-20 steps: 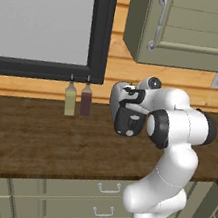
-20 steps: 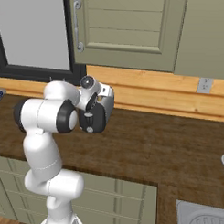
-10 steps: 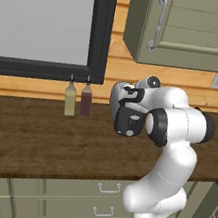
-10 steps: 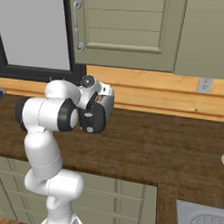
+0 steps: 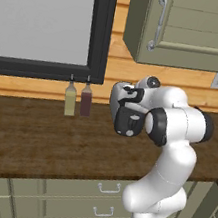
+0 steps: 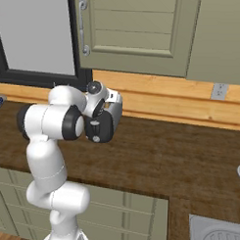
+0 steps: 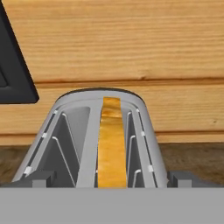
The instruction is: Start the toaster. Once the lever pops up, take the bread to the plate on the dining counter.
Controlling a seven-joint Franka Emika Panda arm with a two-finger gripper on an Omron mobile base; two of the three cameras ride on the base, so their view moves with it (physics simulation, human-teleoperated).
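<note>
The hand view looks straight down along the toaster [image 7: 103, 140], which sits on the dark wood counter [image 7: 192, 157] with its far end close to the pale plank wall [image 7: 131, 43]. Its silver-grey body narrows away from the camera, and two long slots run along the top. The bread [image 7: 111, 144] stands on edge in the right-hand slot as this view shows it — only its golden-tan top edge is visible, running the length of the slot. The other slot shows bare wire guides. The two dark fingertips [image 7: 43, 178] sit at the bottom of this view, one at each side of the toaster's near end and well apart, so the jaws stand wide with nothing between them.

From the left base view the arm folds in on itself above the counter [image 5: 30, 137], and the gripper [image 5: 124, 108] hangs over the worktop in front of the wall; the toaster itself shows under the hand from here. To the left of the hand two small bottles stand side by side against the wall under a black-framed window [image 5: 51, 17] — a pale yellow bottle [image 5: 70, 99] and a dark reddish bottle [image 5: 86, 100]. An olive-green wall cabinet [image 5: 196, 30] hangs above the arm.

The right base view shows the gripper [image 6: 110, 112] from the other side, again above the counter [image 6: 179, 158]. A wall socket [image 6: 219, 91] sits on the planks to the right, and the corner of a steel sink [image 6: 218, 233] shows at the lower right
</note>
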